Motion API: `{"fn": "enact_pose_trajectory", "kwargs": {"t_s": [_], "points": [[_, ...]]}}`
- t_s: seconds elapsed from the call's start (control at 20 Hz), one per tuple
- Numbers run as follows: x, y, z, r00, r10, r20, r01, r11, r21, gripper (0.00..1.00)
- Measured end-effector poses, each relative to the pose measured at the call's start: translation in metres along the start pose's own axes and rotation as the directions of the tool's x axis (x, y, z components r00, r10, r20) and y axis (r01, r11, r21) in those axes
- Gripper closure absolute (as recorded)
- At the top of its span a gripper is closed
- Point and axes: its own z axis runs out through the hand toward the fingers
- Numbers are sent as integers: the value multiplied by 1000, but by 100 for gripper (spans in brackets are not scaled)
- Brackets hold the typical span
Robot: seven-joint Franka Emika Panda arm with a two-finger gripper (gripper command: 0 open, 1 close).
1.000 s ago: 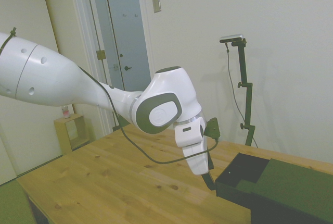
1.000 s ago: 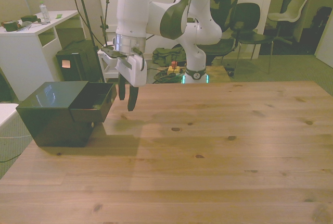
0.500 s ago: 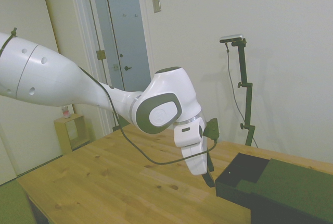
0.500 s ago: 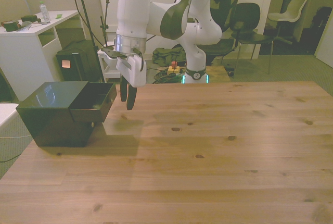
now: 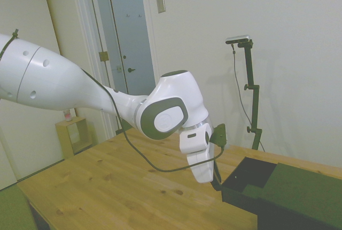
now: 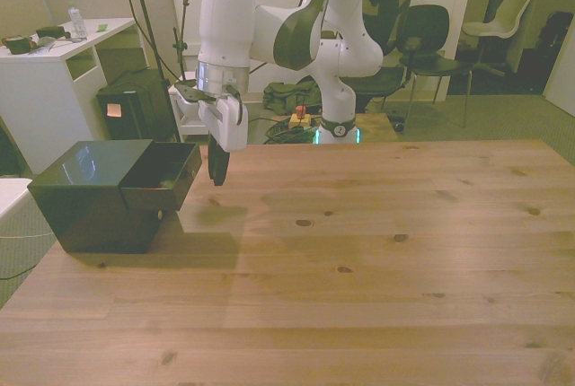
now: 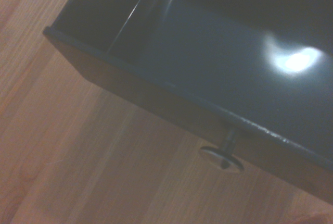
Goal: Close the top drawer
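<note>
- The top drawer (image 6: 160, 175) stands pulled out of the dark cabinet (image 6: 85, 190), which sits at the bench (image 6: 377, 251) edge on the front view's left.
- In the side view the top drawer (image 5: 247, 179) shows as an open black tray with thin walls; the cabinet's flat green top panel (image 5: 302, 190) covers its rear part.
- The gripper (image 6: 216, 166) hangs from the white arm (image 6: 229, 40), pointing down, just beside the drawer's front face and level with it.
- In the side view the gripper (image 5: 216, 179) sits right at the drawer's front wall; contact cannot be confirmed.
- The 2 dark fingers overlap into 1 dark shape in the front view, so they appear pressed together or nearly so; I cannot tell for certain.
- The wrist view looks down on the drawer's glossy interior (image 7: 218, 62), its front wall, and a small round knob (image 7: 222, 157) projecting over the wooden bench (image 7: 78, 172).
</note>
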Motion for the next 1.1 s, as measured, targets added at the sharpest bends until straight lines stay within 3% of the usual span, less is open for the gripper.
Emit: {"fn": "enact_pose_trajectory", "kwargs": {"t_s": [1.1], "points": [[69, -1, -2, 994, 111, -25, -110, 994, 12, 100]]}}
